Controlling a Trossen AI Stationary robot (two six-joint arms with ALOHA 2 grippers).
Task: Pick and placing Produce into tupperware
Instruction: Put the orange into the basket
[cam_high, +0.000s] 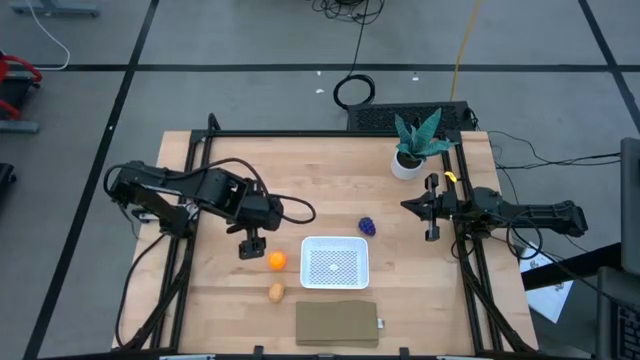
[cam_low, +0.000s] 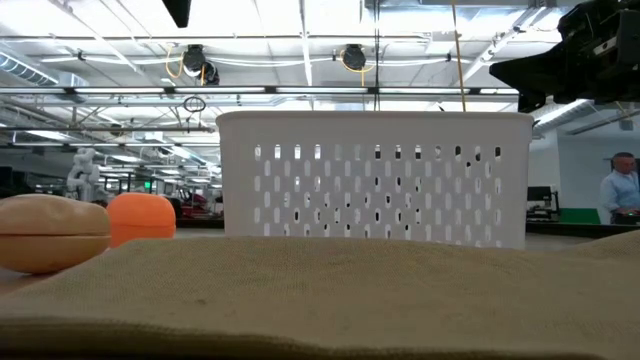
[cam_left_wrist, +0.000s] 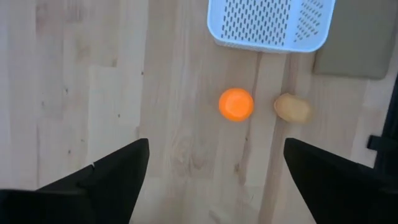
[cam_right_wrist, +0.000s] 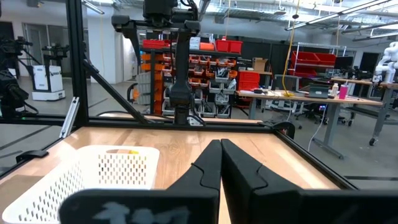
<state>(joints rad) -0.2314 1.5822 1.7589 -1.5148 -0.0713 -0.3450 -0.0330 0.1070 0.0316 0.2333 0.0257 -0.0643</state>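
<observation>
The left end effector (cam_high: 252, 247) hung with its fingers (cam_left_wrist: 106, 180) spread wide and empty above the counter (cam_high: 250, 160), just beside the orange piece (cam_high: 277, 261). Its wrist view showed that gap, with the orange piece and the tan-brown piece (cam_left_wrist: 292, 107) lying ahead near the white tupperware (cam_left_wrist: 267, 25). The right end effector (cam_high: 432, 208) waited pinched shut at the counter's right side. The high view alone showed the purple piece (cam_high: 367, 226), just beyond the tupperware's far right corner.
</observation>
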